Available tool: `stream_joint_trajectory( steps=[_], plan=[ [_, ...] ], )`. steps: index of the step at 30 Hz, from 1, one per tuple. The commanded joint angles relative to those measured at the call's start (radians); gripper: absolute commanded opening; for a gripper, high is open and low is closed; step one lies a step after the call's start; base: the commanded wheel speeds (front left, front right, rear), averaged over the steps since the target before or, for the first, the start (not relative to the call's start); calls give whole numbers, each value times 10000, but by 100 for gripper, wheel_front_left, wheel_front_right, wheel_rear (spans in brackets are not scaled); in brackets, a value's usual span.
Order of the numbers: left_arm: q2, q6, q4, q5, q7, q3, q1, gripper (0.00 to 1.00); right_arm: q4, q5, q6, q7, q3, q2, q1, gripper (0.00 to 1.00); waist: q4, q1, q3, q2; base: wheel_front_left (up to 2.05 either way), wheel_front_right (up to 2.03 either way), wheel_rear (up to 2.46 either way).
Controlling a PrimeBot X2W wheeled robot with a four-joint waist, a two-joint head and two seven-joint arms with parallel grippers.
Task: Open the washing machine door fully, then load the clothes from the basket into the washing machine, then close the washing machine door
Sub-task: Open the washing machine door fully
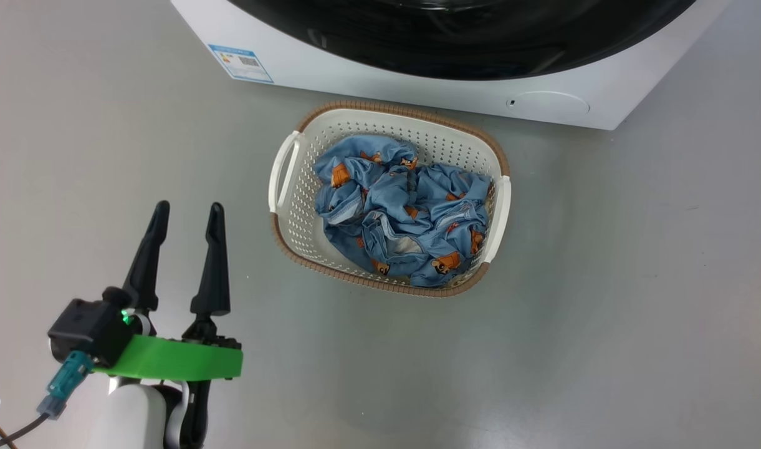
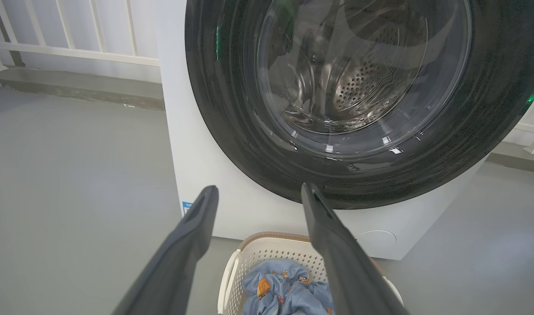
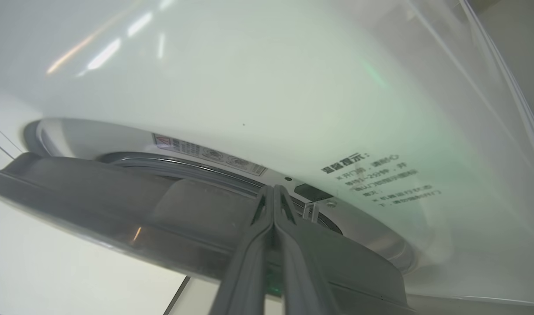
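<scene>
two things sit close together in the head view. a white boxy front-loading washing machine (image 1: 417, 87) runs along the top edge, its round, glossy black-rimmed door (image 1: 455, 37) partly cut off. just in front of it, on the grey floor (image 1: 636, 280), is a small cream-white perforated plastic basket (image 1: 380, 284) with a brown woven-look rim. crumpled light blue clothes (image 1: 399, 206) with small orange figures fill it. the left gripper (image 1: 189, 209) hovers at the lower left, long dark fingers spread wide and holding nothing. it is well apart from the basket, which lies ahead and to its right.

in the left wrist view the door faces the camera, with the perforated steel drum (image 2: 358, 87) visible behind its clear glass bowl. it looks flat to the machine or nearly so, so i judge the opening step is not yet done.

in the right wrist view the right gripper (image 3: 273, 189) has its fingers pressed together, gripping nothing. its tips are at the narrow gap between the door's grey inner edge and the machine's white front panel (image 3: 249, 87), just beside the dark latch slot (image 3: 312, 192). the right arm is the nearer one to the door, whose edge runs crosswise under its fingertips. the coming move likely turns on drawing that edge outward, away from the panel.
</scene>
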Motion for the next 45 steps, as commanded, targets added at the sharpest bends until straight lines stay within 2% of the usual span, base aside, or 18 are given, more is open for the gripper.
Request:
stream_joint_trajectory(
  steps=[1, 14, 21, 28, 45],
  plan=[
    [198, 96, -260, -73, -92, 292, -172, 100, -203, 133, -9, 169, 144, 9, -232, 0, 24, 0, 46, 0, 0, 0, 0],
    [197, 157, -191, -271, -92, 178, -296, 100, 309, 877, -9, 1485, 259, 48, -1113, 0, 178, 0, 291, 0, 0, 0, 0],
    [197, 173, -26, -287, -92, 180, -257, 100, 396, 1060, -9, 2098, 459, 133, -1018, 0, 141, 0, 38, 0, 0, 0, 0],
    [197, 130, 177, -151, -92, 315, -106, 100, 45, 1475, -9, 2933, 692, 313, -122, 0, -60, 0, -589, 0, 0, 0, 0],
    [197, -24, 596, 209, -92, 538, 714, 100, -1044, 2135, -9, 3751, 941, 738, 2617, 0, -137, 0, -2171, 0, 0, 0, 0]
  ],
)
